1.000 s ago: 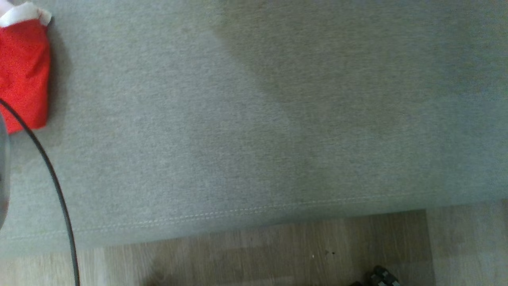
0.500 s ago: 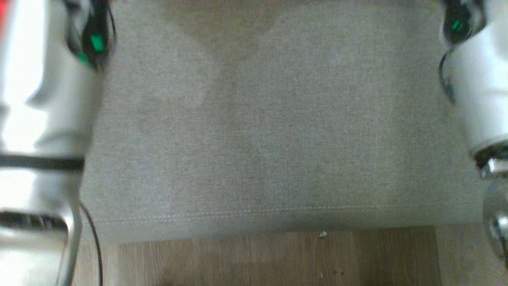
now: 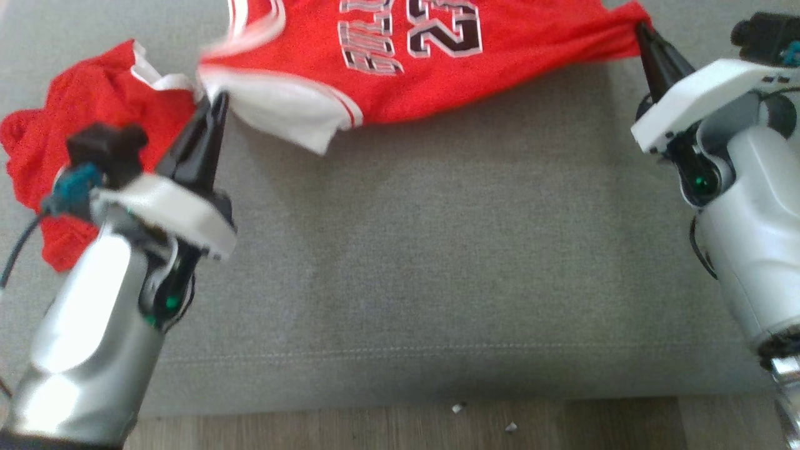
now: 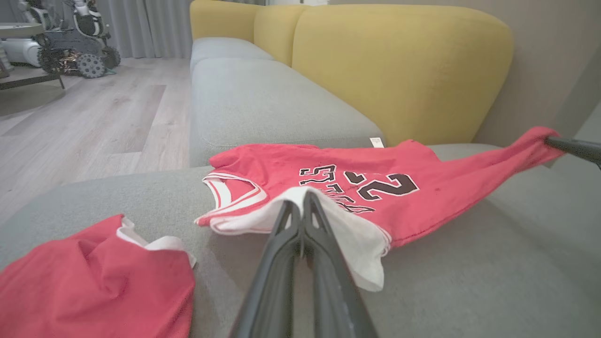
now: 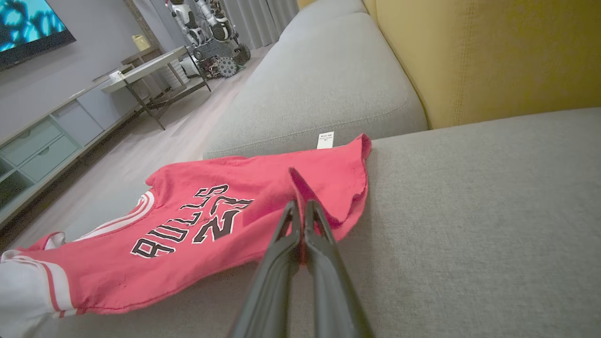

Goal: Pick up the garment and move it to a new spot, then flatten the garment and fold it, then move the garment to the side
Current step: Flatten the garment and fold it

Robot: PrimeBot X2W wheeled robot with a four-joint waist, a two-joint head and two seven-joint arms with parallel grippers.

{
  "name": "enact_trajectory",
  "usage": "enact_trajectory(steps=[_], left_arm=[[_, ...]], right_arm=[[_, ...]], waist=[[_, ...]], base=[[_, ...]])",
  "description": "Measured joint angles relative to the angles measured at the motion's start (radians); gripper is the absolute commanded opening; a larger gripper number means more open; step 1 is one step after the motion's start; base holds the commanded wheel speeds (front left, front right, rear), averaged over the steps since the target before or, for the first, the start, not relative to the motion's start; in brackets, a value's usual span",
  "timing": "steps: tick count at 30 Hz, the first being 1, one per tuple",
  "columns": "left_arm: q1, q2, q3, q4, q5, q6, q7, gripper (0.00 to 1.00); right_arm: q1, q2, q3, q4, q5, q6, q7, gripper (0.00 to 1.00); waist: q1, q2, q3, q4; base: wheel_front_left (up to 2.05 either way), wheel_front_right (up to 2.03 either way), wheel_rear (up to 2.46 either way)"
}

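Both hands were clamped on the red jersey, each pair of fingers pressed together with nothing but cloth between them. Our left hand pinched the white-trimmed edge at one end, a fold of white fabric draping down on either side of its tips in the left wrist view. Our right hand pinched a red corner at the opposite end, drawn out to a point and raised off the seat. Between the two grips the jersey stretched across the grey sofa seat, its middle resting on the seat, black lettering and number facing up, its far edge close to the yellow backrest. We saw a second red garment with white trim lying crumpled on the same seat, just to the outer side of our left hand and apart from the jersey. Wooden floor ran along the seat's front edge, with two small pale scraps on it.
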Motion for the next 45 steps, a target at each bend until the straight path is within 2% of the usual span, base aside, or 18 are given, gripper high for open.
enact_trajectory(steps=[7,16,28,39,45], left_arm=[[0.175,0.082,-0.03,-0.128,-0.027,0.0,0.094,0.0],[0.323,0.184,-0.088,-0.274,-0.098,-0.018,0.227,0.0],[0.395,0.232,-0.076,-0.359,-0.223,-0.018,0.312,0.0],[0.421,0.334,-0.078,-0.447,-0.322,-0.024,0.419,0.0],[0.469,0.374,-0.109,-0.495,-0.381,-0.027,0.462,0.0]], right_arm=[[0.075,-0.065,0.093,-0.029,0.02,0.0,0.072,0.0],[0.116,-0.15,0.197,-0.094,0.064,0.0,0.167,0.0],[0.163,-0.267,0.361,-0.221,0.104,0.0,0.282,0.0],[0.175,-0.364,0.555,-0.357,0.169,0.0,0.38,0.0],[0.193,-0.415,0.608,-0.408,0.28,0.0,0.442,0.0]], waist=[[0.0,0.0,-0.061,-0.003],[0.0,0.0,-0.084,-0.015],[0.0,0.0,-0.111,-0.023],[0.0,0.0,-0.154,-0.027],[0.0,0.0,-0.181,-0.032]], base=[[0.0,0.0,0.0],[0.0,0.0,0.0],[0.0,0.0,0.0],[0.0,0.0,0.0],[0.0,0.0,0.0]])
